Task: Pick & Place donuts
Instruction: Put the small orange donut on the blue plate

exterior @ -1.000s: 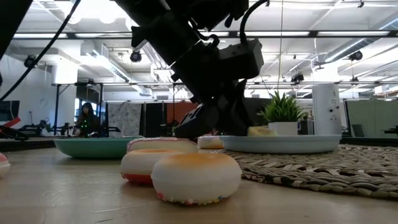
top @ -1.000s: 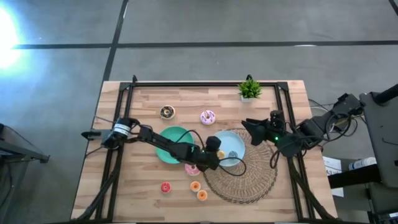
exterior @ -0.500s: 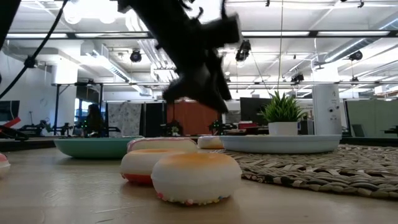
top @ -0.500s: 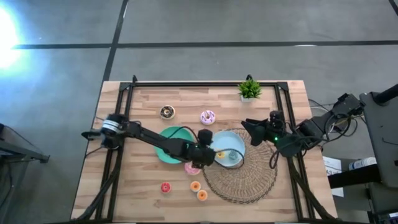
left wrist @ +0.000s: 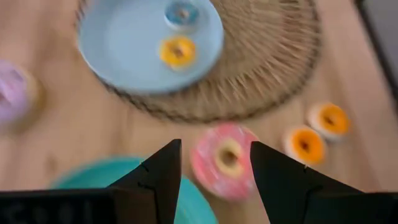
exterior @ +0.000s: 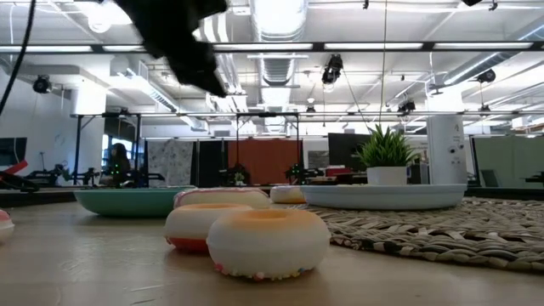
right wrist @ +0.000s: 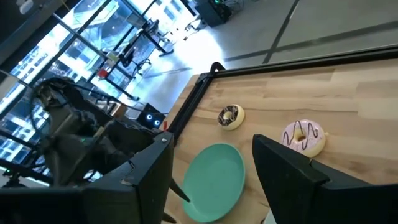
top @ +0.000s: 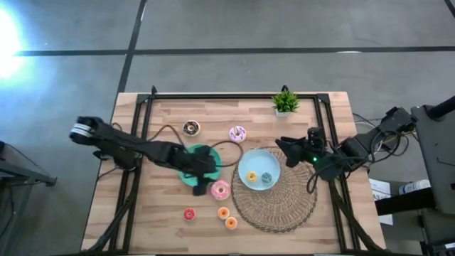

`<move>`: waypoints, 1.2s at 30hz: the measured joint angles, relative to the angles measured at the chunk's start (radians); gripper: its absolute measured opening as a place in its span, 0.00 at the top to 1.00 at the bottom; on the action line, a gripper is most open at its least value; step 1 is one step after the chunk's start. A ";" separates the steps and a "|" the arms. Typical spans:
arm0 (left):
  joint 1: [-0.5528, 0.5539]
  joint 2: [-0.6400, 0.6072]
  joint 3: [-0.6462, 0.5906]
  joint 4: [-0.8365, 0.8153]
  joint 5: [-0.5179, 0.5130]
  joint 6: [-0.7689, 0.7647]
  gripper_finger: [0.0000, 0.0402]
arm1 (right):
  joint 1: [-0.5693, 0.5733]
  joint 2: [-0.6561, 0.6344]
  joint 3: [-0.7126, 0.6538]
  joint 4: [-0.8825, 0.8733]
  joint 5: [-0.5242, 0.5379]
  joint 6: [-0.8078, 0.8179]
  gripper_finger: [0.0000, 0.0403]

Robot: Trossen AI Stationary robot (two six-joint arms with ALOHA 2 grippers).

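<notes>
While the left hand (left wrist: pixel 214 171) hangs open above the green plate (top: pixel 190 158), it should descend straight over the pink donut (top: pixel 220 190) just beside that plate; the right hand (right wrist: pixel 211 165) waits open.

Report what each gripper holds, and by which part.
Nothing. The left gripper is open and empty over the green plate; the right gripper is open and empty.

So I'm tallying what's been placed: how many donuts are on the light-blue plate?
2: on the light-blue plate, a small orange donut and a small blue donut. None appears hidden; the other donuts lie off it on the table.
</notes>
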 joint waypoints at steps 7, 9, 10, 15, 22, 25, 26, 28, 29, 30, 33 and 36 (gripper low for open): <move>-0.119 -0.150 -0.294 0.167 0.079 -0.069 0.59 | -0.001 0.056 0.000 0.013 -0.077 0.007 0.48; -0.185 -0.172 -0.340 0.150 0.080 -0.097 0.59 | -0.002 0.085 0.000 0.028 -0.109 0.009 0.48; -0.218 -0.179 -0.356 0.150 0.083 -0.122 0.59 | -0.002 0.099 0.000 0.033 -0.125 0.016 0.48; -0.356 -0.185 -0.396 0.155 0.081 -0.298 0.59 | -0.002 0.157 0.000 0.051 -0.163 0.055 0.48; -0.405 -0.149 -0.409 0.158 -0.007 -0.590 0.59 | -0.002 0.195 0.000 0.053 -0.161 0.081 0.48; -0.400 -0.119 -0.409 0.170 -0.028 -0.700 0.59 | -0.002 0.200 0.000 0.054 -0.158 0.082 0.48; -0.400 -0.103 -0.409 0.169 -0.028 -0.713 0.59 | -0.002 0.200 0.000 0.054 -0.158 0.083 0.48; -0.405 -0.070 -0.408 0.173 -0.028 -0.725 0.59 | -0.002 0.200 0.000 0.055 -0.158 0.084 0.48; -0.409 -0.052 -0.406 0.190 -0.026 -0.726 0.59 | -0.002 0.200 0.000 0.055 -0.158 0.084 0.48; -0.414 -0.036 -0.404 0.206 -0.022 -0.726 0.59 | -0.002 0.200 0.000 0.056 -0.158 0.084 0.48; -0.420 0.012 -0.381 0.226 -0.016 -0.726 0.59 | -0.002 0.200 0.000 0.056 -0.158 0.084 0.48; -0.419 0.049 -0.356 0.221 -0.016 -0.727 0.59 | -0.002 0.200 0.000 0.056 -0.157 0.084 0.48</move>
